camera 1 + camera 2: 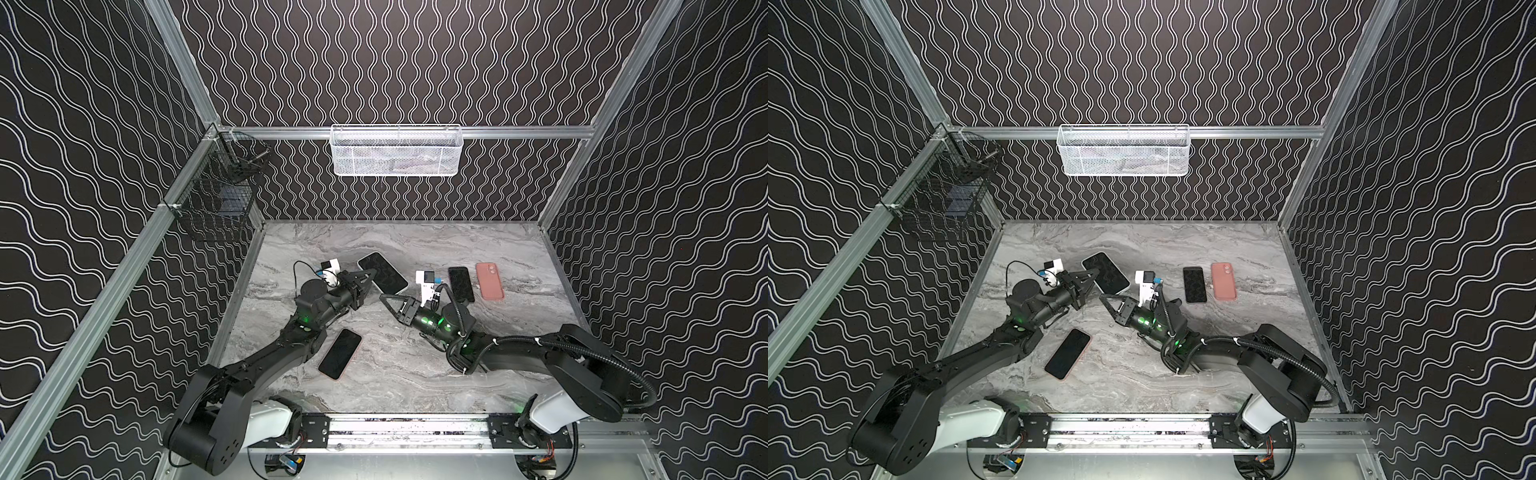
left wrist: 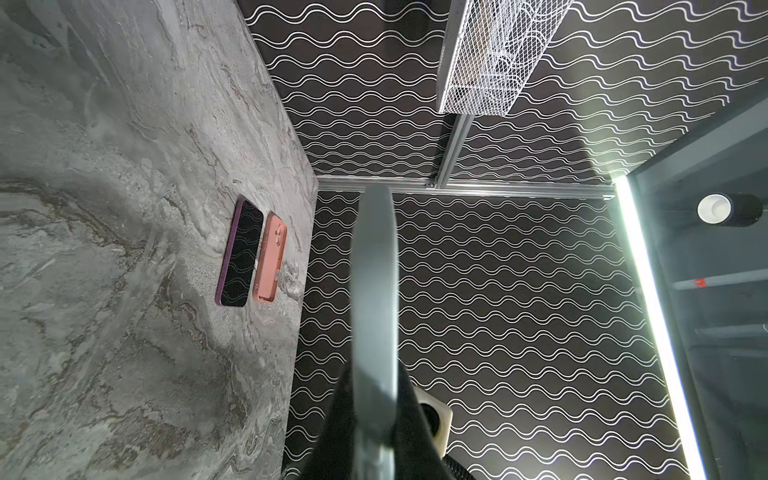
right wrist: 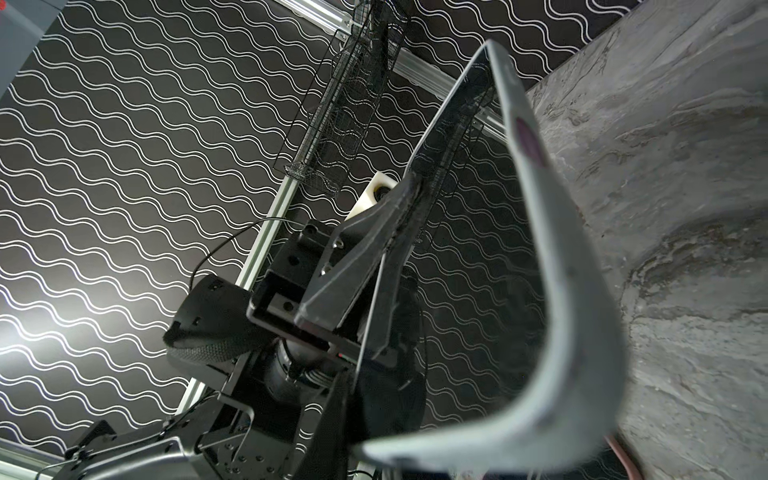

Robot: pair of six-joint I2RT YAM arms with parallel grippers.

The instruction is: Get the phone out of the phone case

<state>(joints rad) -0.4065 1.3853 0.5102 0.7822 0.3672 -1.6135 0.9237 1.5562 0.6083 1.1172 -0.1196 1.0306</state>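
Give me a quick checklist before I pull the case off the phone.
1. Left end effector shut on phone: ok.
2. Right end effector shut on gray case corner: ok.
3. Phone out of case: not ok, rim surrounds screen.
4. Dark phone and pink case apart from both arms: ok.
5. Pink-rimmed phone beside left arm, untouched: ok.
6. Phone lifted off table: ok.
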